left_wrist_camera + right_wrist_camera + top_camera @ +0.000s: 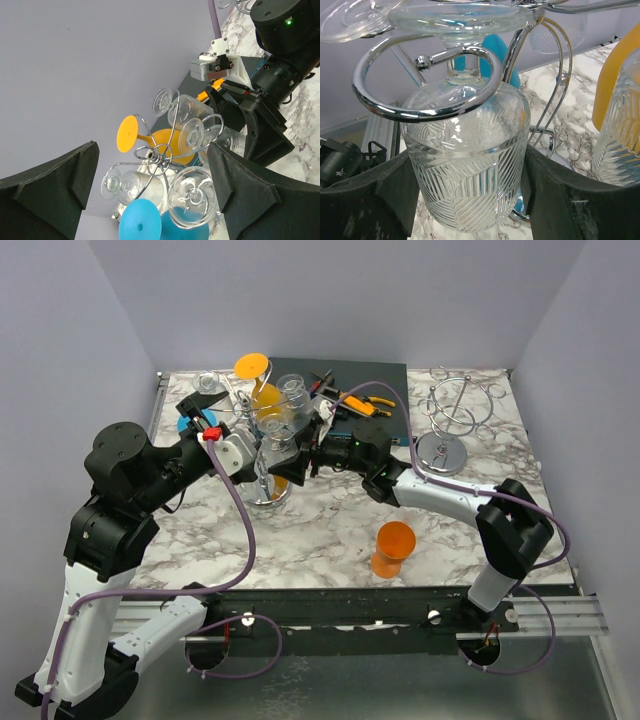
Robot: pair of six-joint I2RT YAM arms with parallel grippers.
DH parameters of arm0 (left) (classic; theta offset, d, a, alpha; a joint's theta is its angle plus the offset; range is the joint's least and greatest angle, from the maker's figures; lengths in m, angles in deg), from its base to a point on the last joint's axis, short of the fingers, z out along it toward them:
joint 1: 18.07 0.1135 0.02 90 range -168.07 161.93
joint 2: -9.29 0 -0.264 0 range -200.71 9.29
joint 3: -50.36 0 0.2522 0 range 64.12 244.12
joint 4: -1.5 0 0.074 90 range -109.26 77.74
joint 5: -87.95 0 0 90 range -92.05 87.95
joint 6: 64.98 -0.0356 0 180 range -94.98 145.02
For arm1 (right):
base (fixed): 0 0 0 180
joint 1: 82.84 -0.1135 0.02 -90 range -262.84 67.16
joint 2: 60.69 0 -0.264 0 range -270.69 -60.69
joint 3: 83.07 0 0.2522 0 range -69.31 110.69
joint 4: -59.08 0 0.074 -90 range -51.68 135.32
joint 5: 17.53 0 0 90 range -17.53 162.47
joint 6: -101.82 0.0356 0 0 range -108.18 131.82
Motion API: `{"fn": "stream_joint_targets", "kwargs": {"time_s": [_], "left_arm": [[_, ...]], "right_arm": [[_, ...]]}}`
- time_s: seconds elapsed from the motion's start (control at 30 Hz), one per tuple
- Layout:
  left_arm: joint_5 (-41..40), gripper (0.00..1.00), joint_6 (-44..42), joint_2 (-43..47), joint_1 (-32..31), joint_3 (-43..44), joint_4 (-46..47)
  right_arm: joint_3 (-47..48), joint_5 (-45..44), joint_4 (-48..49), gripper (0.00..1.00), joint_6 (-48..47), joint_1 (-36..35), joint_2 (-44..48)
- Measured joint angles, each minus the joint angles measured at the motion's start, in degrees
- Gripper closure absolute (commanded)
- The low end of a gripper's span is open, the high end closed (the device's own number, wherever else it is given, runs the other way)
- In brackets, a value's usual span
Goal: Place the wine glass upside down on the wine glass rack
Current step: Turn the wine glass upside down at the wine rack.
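The chrome wine glass rack point(266, 492) stands left of centre with several glasses hanging upside down on it. In the right wrist view, a clear ribbed wine glass point(465, 150) hangs bowl down, its stem in a chrome ring point(375, 100) of the rack and its foot on top. My right gripper point(470, 195) is shut on its bowl, both pads touching; it reaches the rack from the right point(292, 455). My left gripper point(152, 165) is open and empty, facing the rack hub point(161, 152) from the rack's left side point(243, 455).
On the rack hang an orange glass point(150, 140), a blue glass point(142, 225) and other clear glasses point(192, 197). A second, empty rack point(447, 430) stands at the back right. An orange glass point(392, 548) stands on the marble in front. A dark mat with pliers point(360, 403) lies behind.
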Motion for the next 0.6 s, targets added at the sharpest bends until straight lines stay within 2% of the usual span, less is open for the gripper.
{"fn": "stream_joint_targets", "kwargs": {"time_s": [0.6], "left_arm": [[-0.13,0.02,-0.31,-0.02,0.0,0.0,-0.02]], "right_arm": [[-3.13,0.33,5.11,0.68,-1.36,-0.46,1.44]]}}
